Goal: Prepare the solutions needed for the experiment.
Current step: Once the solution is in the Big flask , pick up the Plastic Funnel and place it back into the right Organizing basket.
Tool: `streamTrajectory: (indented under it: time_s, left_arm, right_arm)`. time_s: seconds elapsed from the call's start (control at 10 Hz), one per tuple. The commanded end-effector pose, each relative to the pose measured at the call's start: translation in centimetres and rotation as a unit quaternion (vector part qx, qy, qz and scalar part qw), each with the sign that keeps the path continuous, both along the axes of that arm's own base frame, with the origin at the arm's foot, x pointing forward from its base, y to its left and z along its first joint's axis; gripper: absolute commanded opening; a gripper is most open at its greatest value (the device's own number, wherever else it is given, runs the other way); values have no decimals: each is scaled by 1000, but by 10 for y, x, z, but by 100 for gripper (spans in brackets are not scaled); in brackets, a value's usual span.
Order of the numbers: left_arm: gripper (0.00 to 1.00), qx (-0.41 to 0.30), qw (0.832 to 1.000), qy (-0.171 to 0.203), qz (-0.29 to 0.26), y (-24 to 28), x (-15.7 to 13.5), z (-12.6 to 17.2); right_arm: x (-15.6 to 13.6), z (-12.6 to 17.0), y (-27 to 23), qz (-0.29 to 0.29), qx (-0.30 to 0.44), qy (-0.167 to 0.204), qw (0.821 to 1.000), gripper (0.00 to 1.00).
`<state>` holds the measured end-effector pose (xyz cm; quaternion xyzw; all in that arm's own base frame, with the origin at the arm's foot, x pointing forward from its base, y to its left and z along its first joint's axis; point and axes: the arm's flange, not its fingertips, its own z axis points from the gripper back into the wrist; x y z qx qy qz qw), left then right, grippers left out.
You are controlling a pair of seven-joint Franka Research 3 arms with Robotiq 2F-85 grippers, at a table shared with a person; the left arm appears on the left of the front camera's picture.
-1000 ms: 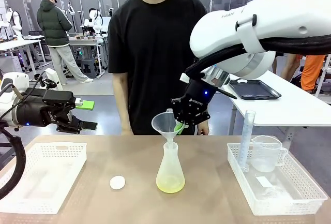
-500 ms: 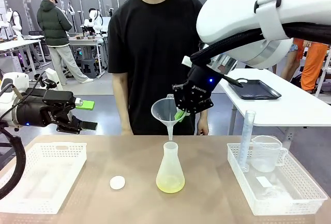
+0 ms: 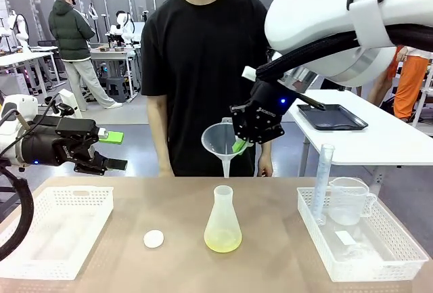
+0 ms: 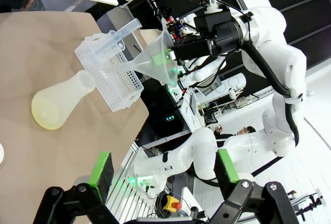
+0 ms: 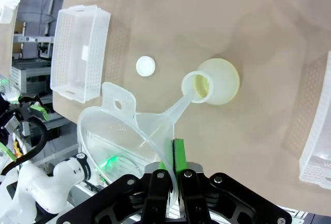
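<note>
From the front, the right gripper (image 3: 238, 145) is closed tight on the rim of a clear funnel (image 3: 220, 141). It holds the funnel in the air, with the spout tip just above the open mouth of the conical flask (image 3: 222, 220) and clear of it. The solutions (image 3: 222, 242) lie as a shallow yellow-green layer in the flask's bottom, and the flask stands upright at the middle of the table (image 3: 176, 198). A white stopper disc (image 3: 153, 239) lies to its left, apart from it.

The right wrist view adds the grip itself: the 2 green pads (image 5: 179, 154) pinch the funnel's thin wall. It also looks down into the flask's mouth, where the spout overlaps the rim.

The left gripper (image 3: 116, 151) hovers above the left basket (image 3: 74, 190), its fingers spread wide with nothing between them. The left wrist view confirms that gap and shows the funnel side-on.

The right basket (image 3: 308, 222) holds a graduated cylinder (image 3: 321, 181) and a beaker (image 3: 348, 201). A person (image 3: 203, 56) stands at the far side.
</note>
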<state>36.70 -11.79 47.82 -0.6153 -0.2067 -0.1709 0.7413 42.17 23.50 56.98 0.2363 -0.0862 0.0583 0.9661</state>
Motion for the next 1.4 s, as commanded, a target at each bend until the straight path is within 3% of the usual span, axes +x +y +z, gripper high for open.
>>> streamTrajectory:
  time_s: [0.0,0.7,1.1,1.3]
  left_arm:
    - [100,-14,1000,3,1,-3,0,2]
    - [100,-14,1000,3,1,-3,0,2]
    - [100,-14,1000,3,1,-3,0,2]
    - [100,-14,1000,3,1,-3,0,2]
  right_arm:
    - [-12,-2,-40,-28,20,-7,999,0]
    - [-66,-20,-181,-197,37,22,980,0]
    - [-89,-33,-260,-304,66,14,950,0]
    - [-92,-37,-285,-331,87,17,940,0]
